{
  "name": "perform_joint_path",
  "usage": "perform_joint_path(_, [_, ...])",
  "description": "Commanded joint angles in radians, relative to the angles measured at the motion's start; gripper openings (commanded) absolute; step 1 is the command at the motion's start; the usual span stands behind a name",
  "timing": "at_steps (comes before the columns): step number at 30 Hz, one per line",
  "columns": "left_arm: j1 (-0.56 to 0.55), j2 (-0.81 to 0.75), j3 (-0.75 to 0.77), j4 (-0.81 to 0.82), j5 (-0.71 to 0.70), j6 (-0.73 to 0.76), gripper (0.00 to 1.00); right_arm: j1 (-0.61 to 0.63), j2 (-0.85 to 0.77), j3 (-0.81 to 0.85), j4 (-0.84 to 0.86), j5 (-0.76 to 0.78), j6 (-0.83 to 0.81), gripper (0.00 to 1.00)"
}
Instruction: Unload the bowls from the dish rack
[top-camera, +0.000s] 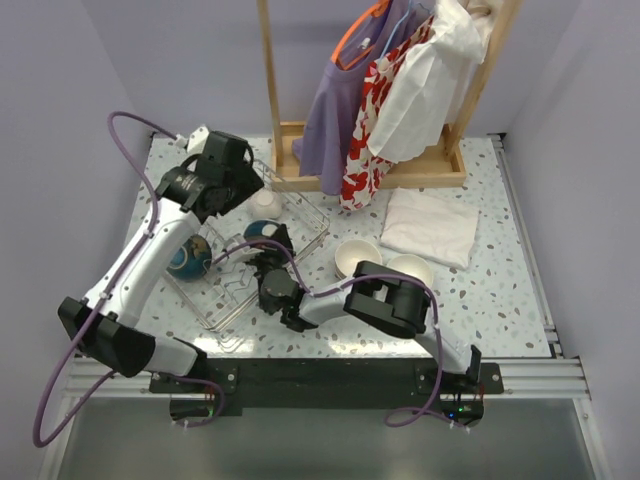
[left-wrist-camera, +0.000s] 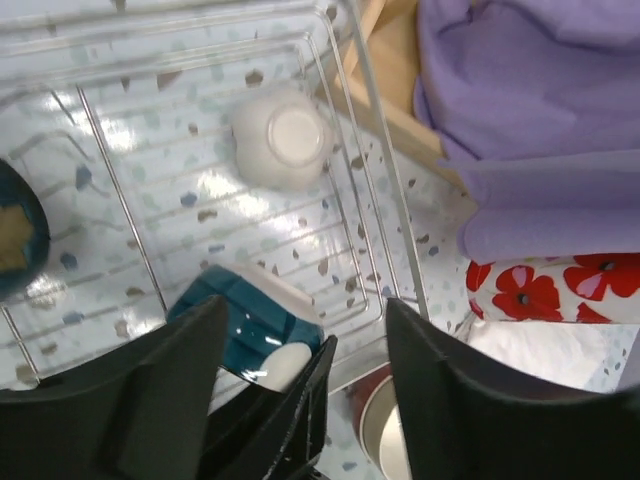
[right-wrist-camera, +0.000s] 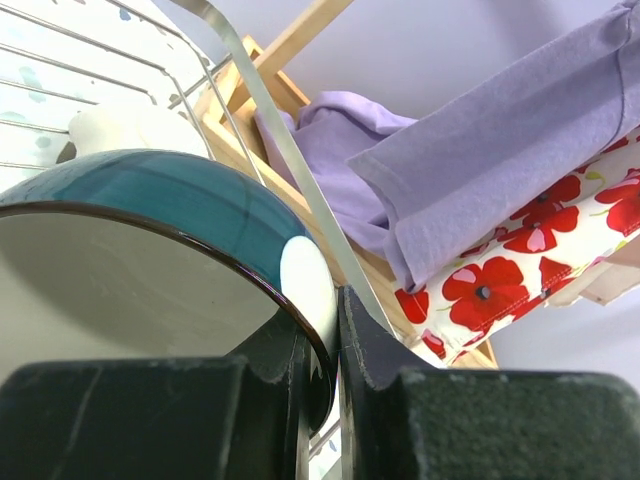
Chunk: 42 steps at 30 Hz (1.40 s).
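While clamping the right pincer (right-wrist-camera: 335, 300) shut on the teal-banded bowl (right-wrist-camera: 150, 200) rim inside the dish rack (top-camera: 318, 212), held the left pincer (left-wrist-camera: 305, 305) spread empty above it, nearer the pale bowl (left-wrist-camera: 283, 138) beyond.

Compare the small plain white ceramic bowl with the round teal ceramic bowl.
The white bowl is plain; the teal bowl is teal outside, white inside. The white bowl lies free, base up; the right gripper pinches the tilted teal bowl's rim. Both are inside the silver wire rack.
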Motion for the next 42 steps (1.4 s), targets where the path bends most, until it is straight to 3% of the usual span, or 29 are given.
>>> perform_joint_path(1, [0.007, -0.103, 0.070, 0.108, -0.190, 0.184, 0.78, -0.014, -0.129, 0.004, 0.278, -0.014, 0.028, 0.00])
perform_joint_path(6, [0.007, -0.176, 0.053, 0.157, -0.282, 0.331, 0.98, -0.025, -0.205, -0.007, 0.204, 0.003, 0.062, 0.00])
perform_joint_path(12, [0.007, -0.325, -0.082, 0.307, -0.366, 0.538, 1.00, -0.031, -0.323, -0.007, -0.043, 0.021, 0.181, 0.00])
perform_joint_path(15, [0.007, -0.400, -0.171, 0.384, -0.370, 0.630, 1.00, -0.042, -0.408, -0.010, -0.254, 0.047, 0.304, 0.00])
perform_joint_path(18, [0.007, -0.478, -0.261, 0.448, -0.337, 0.716, 1.00, -0.071, -0.518, 0.010, -0.625, 0.041, 0.561, 0.00])
perform_joint_path(19, [0.007, -0.520, -0.281, 0.470, -0.305, 0.734, 1.00, -0.095, -0.541, 0.028, -0.887, 0.029, 0.749, 0.00])
perform_joint_path(22, [0.007, -0.595, -0.353, 0.502, -0.235, 0.785, 1.00, -0.153, -0.622, 0.105, -1.305, -0.045, 1.012, 0.00])
perform_joint_path(31, [0.007, -0.706, -0.563, 0.533, -0.100, 0.817, 1.00, -0.297, -0.750, 0.239, -1.967, -0.371, 1.323, 0.00])
perform_joint_path(37, [0.007, -0.718, -0.637, 0.559, -0.005, 0.845, 1.00, -0.457, -0.779, 0.251, -2.213, -0.626, 1.481, 0.00])
perform_joint_path(42, [0.009, -0.721, -0.697, 0.580, 0.055, 0.824, 1.00, -0.604, -0.791, 0.184, -2.240, -0.900, 1.512, 0.00])
